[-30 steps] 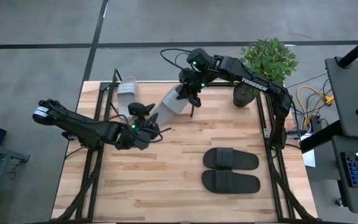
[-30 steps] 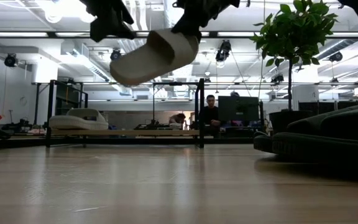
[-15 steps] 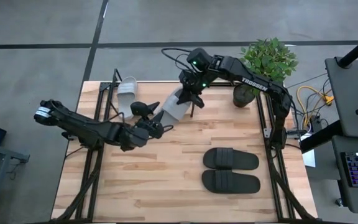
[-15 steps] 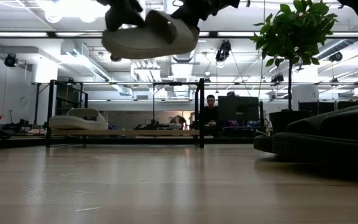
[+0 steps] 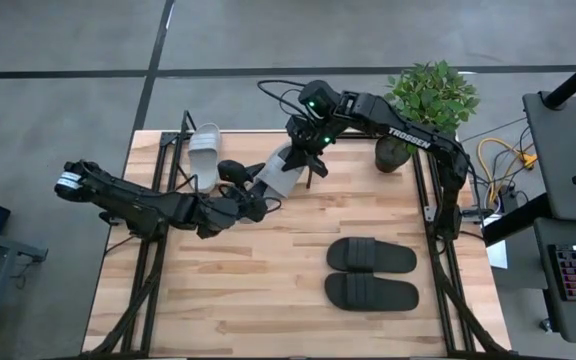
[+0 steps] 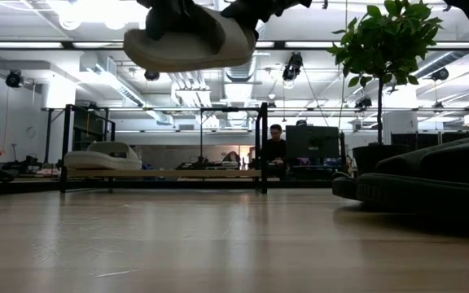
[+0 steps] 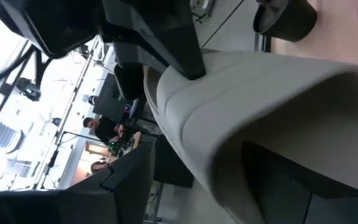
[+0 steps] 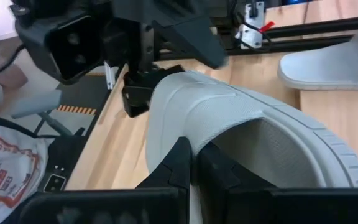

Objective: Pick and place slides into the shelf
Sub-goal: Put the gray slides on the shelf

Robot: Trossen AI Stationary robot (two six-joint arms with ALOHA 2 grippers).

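Observation:
A light grey-white slide (image 5: pixel 280 172) hangs in the air over the table's far middle, about level in the low view (image 6: pixel 190 45). My right gripper (image 5: pixel 303 155) is shut on it at its far-right end. My left gripper (image 5: pixel 251 190) stands open at the slide's near-left end, one finger on either side. A second white slide (image 5: pixel 203 148) lies sole down on the shelf (image 5: pixel 173 160) at the far left. Two black slides (image 5: pixel 371 255) (image 5: pixel 371 292) lie side by side on the table at the near right. My left gripper has its fingers (image 8: pixel 137 96) close against the slide's free end (image 8: pixel 160 106); whether they touch it, I cannot tell. My right gripper pinches the edge of the strap (image 8: pixel 194 134) between its two fingers, slanting down from the far right. The slide hangs clear of the table, about level, sole down.
A potted plant (image 5: pixel 428 100) stands at the table's far right corner. The shelf's wood board and rods (image 6: pixel 161 172) run along the left side. Bare wood lies in the middle and near left. A person (image 6: pixel 277 150) sits in the room behind.
My left gripper has gone up and toward the table's right and far edges, up to the slide's free end, with its fingers as wide apart as before. The slide has tipped in my right gripper: its lower left end has come up, and it now hangs level.

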